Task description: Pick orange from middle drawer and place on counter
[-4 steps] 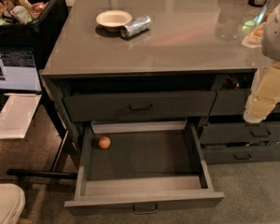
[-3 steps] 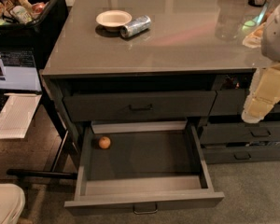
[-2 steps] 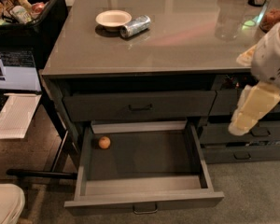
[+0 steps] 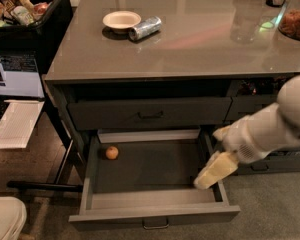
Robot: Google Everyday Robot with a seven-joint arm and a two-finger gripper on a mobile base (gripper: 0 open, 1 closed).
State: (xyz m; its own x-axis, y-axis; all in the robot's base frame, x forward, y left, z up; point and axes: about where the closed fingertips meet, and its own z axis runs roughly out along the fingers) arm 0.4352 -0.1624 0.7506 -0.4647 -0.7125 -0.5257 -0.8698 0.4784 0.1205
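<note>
Orange back-L of drawer; tool front-R, apart.

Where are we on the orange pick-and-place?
Done: the middle drawer stands open. In hand: the gripper hangs at the drawer's right front corner, apart from the orange at the back left. Left: reach it, grasp, lift, and set it on the counter.

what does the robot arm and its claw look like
The arm is glossy white with smooth, rounded segments; no cables or markings show. The claw, over the right side of the open middle drawer, is pale cream-yellow and tapering.
</note>
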